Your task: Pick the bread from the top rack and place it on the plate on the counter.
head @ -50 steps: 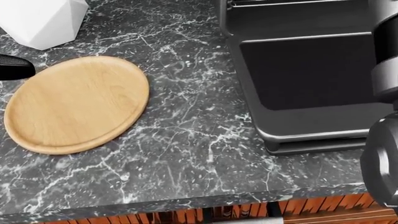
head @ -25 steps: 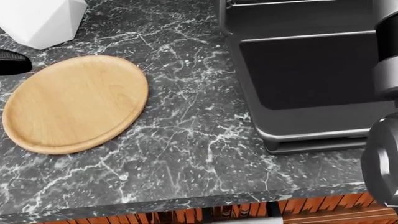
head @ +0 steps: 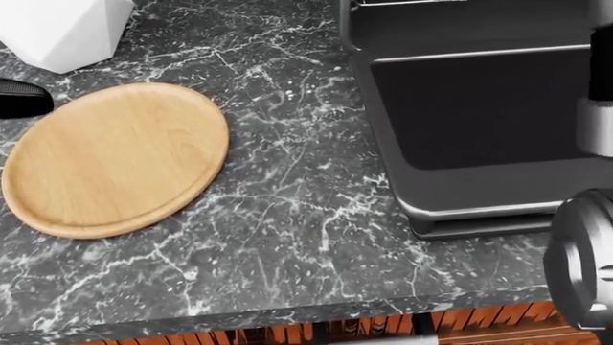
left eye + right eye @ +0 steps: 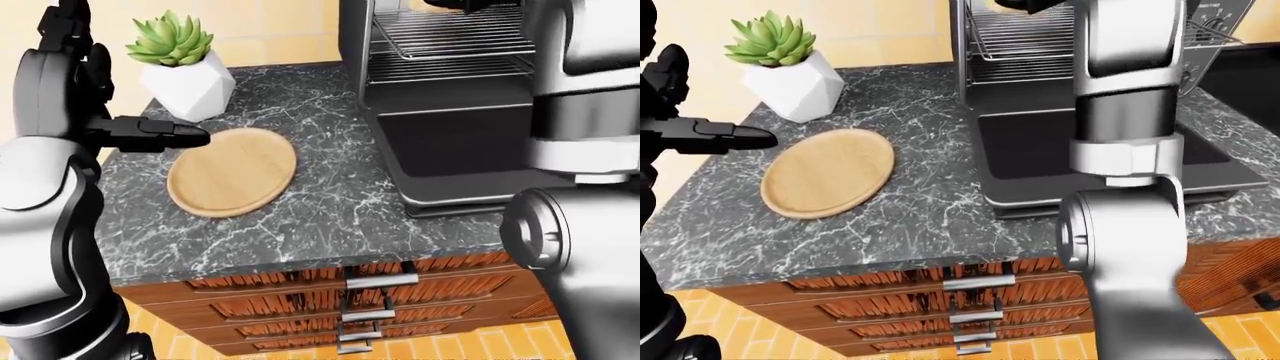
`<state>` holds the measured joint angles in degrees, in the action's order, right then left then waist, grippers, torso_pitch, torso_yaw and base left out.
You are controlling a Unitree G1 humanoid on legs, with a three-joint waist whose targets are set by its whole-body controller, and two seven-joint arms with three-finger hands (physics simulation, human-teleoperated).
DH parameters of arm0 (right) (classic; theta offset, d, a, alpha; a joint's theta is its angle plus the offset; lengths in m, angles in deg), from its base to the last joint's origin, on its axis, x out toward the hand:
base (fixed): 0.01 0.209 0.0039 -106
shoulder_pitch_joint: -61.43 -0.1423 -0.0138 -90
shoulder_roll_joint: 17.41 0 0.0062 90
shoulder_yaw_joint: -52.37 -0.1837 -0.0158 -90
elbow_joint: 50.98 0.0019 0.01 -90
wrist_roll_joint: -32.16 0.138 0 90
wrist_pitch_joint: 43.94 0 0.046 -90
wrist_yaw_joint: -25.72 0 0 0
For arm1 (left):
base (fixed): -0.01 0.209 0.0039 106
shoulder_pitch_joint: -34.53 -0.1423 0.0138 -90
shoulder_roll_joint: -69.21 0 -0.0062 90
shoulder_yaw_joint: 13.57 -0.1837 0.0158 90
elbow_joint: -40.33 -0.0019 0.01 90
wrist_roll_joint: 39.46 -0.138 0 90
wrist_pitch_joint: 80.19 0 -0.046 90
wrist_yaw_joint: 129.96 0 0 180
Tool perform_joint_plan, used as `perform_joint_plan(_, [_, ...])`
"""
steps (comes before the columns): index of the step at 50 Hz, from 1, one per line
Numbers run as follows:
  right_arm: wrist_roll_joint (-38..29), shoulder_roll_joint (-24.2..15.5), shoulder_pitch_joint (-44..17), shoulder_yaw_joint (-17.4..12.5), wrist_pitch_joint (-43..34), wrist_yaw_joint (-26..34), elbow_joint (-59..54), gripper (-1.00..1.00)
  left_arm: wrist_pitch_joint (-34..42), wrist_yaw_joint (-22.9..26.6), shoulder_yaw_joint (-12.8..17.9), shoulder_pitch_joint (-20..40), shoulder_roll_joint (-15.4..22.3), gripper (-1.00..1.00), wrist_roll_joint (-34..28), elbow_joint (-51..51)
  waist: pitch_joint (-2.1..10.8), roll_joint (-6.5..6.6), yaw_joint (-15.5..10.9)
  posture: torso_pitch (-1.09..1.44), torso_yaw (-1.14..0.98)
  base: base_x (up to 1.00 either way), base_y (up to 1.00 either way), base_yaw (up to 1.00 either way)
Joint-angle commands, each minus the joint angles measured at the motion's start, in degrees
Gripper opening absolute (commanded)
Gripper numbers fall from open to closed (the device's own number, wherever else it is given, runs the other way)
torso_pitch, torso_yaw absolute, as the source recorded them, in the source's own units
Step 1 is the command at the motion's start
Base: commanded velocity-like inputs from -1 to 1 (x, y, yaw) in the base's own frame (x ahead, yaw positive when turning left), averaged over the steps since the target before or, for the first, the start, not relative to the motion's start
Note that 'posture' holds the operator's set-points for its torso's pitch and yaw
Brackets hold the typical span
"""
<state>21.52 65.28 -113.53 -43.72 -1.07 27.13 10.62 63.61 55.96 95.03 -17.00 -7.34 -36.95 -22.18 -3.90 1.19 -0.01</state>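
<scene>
The round wooden plate (image 4: pixel 232 171) lies on the dark marble counter (image 4: pixel 330 217), left of the open oven (image 4: pixel 450 112). Part of the bread shows at the top edge of the eye views, on the top rack by my right hand. My left hand (image 4: pixel 192 135) hovers just above the plate's upper left rim with its fingers stretched out flat, empty; in the head view it is a black shape at the left edge (image 3: pixel 19 98). My right arm (image 4: pixel 1130 90) reaches up into the oven at the level of the top rack (image 4: pixel 450 30). My right hand (image 4: pixel 470 6) is cut off by the top edge, so its fingers are hidden.
The oven's door (image 3: pixel 479 115) lies folded down on the counter, right of the plate. A succulent in a white faceted pot (image 4: pixel 185 79) stands above the plate. Wooden drawers (image 4: pixel 340 300) sit under the counter edge.
In the head view the whole picture shifts slightly, so the camera has moved. My right arm has shifted slightly at the right edge. The plate and my left hand stay put.
</scene>
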Motion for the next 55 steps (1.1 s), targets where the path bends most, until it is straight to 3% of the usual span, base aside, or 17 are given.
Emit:
perform_joint_plan(1, [-0.66,-0.51,-2.71,-0.15,-0.65,0.89,3.9,-1.0,-1.47,-0.34,0.79,1.5,0.88,1.0,-0.17,1.66,1.86,0.06,-0.01,0.0,0.0,0.0,0.0,0.0])
perform_joint_plan(10, [-1.76,0.08,-2.29,0.23,-7.98,4.97,14.71,-1.0,-1.22,-0.38,0.78,1.46,0.94,1.0,-0.02,1.86,1.63,0.12,0.07,0.0,0.0,0.0,0.0,0.0])
perform_joint_plan(22, [-0.54,1.78,-3.21,0.01,-11.76,7.9,19.82,-1.0,-0.32,-1.19,1.09,1.11,0.53,1.0,0.69,1.81,1.5,0.37,-0.29,0.0,0.03,0.0,0.0,0.0])
perform_joint_plan(40, [2.53,4.88,-6.7,0.82,-6.05,5.55,12.19,-1.0,-0.25,-1.74,0.78,2.27,1.0,1.0,1.14,0.83,1.68,0.63,-2.89,0.0,0.13,0.0,0.0,0.0])
perform_joint_plan(55, [6.06,7.29,-4.63,0.36,-6.24,6.54,14.45,-1.0,-0.93,-1.88,1.27,0.2,0.61,1.0,1.21,1.8,1.89,0.32,-6.82,0.0,0.2,0.0,0.0,0.0])
